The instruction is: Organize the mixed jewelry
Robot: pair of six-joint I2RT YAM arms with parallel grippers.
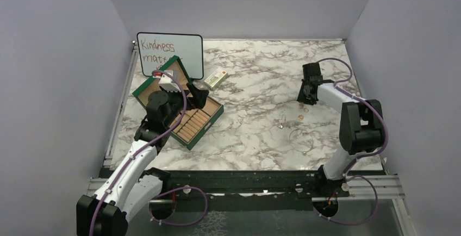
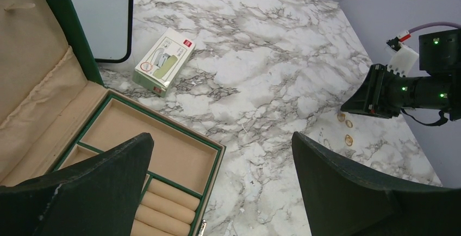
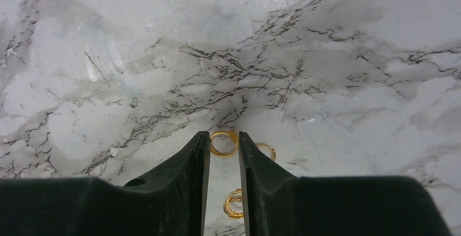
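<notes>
Plainly the risk lies with the right gripper [image 3: 223,136], which hangs low over the marble table [image 3: 337,56] on the right, among 3 gold rings. 1 gold ring [image 3: 224,143] lies flat right at its fingertips, a second ring [image 3: 267,151] peeks out beside the right finger, and a third ring [image 3: 234,203] shows further back in the slot between the fingers. With hoops this thin on smooth stone, a squeeze could flick the front ring away or let it slip out flat underneath. The neighbours sit so near that 2 might be dragged together. Pressing lower could scrape the tips on the table.

Its fingers are drawn in to a narrow slit, about as wide as the front ring. Whether they are pinching that ring or merely flank it, I cannot tell. The left gripper [image 2: 222,138] is spread wide, holding nothing, above the open green box [image 2: 215,157] on the left, well apart from the jewelry. A thin silver wire loop [image 1: 299,136] and little silver bits [image 1: 281,122] lie on the table nearer the arm bases, untouched. Any ring lifted must cross the table to the box, so a weak hold could drop it
</notes>
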